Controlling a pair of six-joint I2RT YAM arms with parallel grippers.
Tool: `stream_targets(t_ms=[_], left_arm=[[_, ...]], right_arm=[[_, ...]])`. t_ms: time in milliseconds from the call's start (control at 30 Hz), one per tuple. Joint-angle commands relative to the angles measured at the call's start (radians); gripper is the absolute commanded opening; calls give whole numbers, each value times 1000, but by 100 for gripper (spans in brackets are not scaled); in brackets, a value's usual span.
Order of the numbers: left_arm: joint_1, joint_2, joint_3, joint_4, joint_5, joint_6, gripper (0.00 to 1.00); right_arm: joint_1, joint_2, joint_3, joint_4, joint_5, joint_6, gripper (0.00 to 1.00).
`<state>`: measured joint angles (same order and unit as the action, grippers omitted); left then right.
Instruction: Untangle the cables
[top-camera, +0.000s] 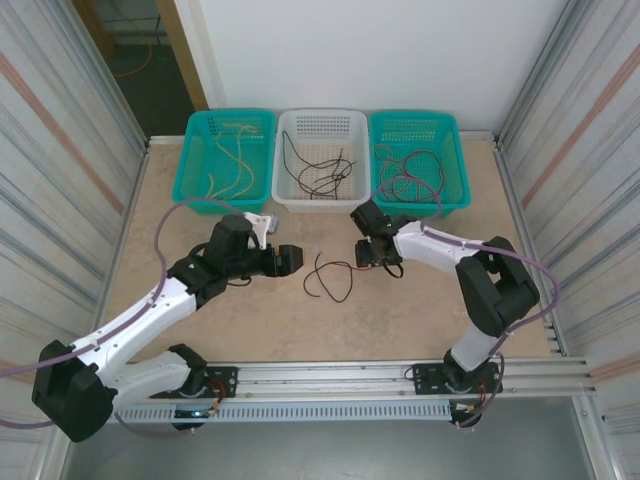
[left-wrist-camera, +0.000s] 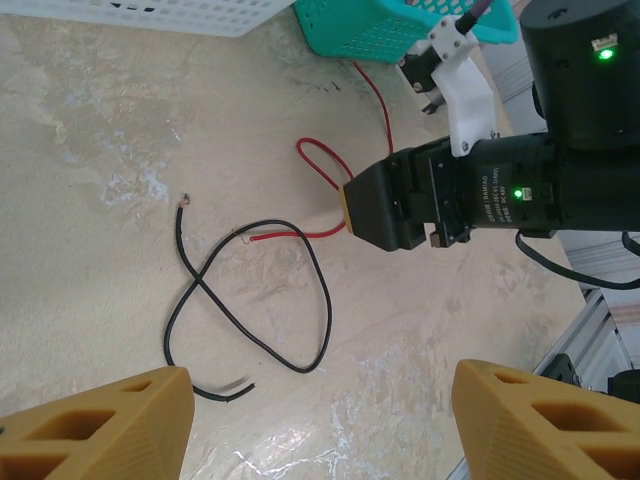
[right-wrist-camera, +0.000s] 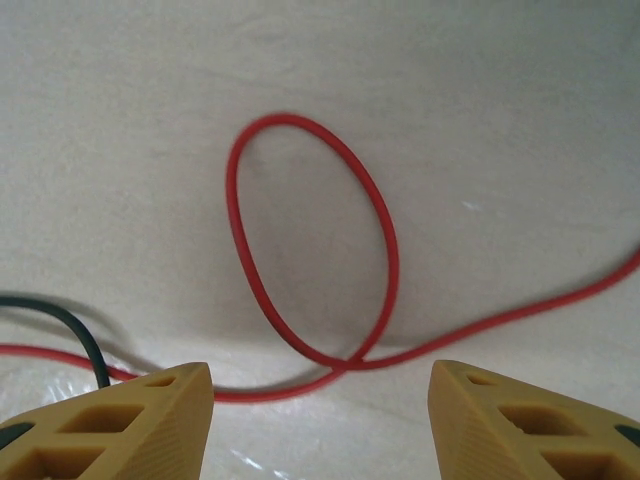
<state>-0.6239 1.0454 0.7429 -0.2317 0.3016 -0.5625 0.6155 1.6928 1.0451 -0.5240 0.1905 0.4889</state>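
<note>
Red cable (right-wrist-camera: 345, 362) loop points away from right jaws; both jaws released, empty

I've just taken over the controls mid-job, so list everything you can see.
left teal basket: one, teal, far edge, left
white basket: one, white, far edge, middle
right teal basket: one, teal, far edge, right
yellow cables: several, in the left teal basket
black cables: several, in the white basket
dark red cables: several, in the right teal basket
black cable: one, on the table between the grippers, crossing itself
red cable: one, looped, crossing the black cable
table: one, beige
left gripper: one, orange fingers, open, left of the loose cables
right gripper: one, orange fingers, open, over the red loop
</note>
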Motion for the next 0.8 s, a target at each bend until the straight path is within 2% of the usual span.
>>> stream_targets(t_ms=[0,100,300,333,467,667,767], left_arm=[[-9,-21,3,0,-16,-7,70],[-9,-17,6,5,-15,-5,70],[-10,-13,7,10,-7,-2,70],[-9,-13,9,8,-8,0,70],[-8,-11,17,-3,-14,12,70],[-7,-15,33,-10,-24,27,71],[5,-17,59,-33,-27,47,71]], right_arm=[[12,51,50,-10,23,-15,58],[26,103,92,-24,39,-27,56],[19,161,128,-13,39,-39,46],[18,167,133,-13,41,-42,43],[13,182,144,-23,41,-46,18],[56,73,122,-36,56,-72,0],[86,-24,115,-48,45,-85,0]])
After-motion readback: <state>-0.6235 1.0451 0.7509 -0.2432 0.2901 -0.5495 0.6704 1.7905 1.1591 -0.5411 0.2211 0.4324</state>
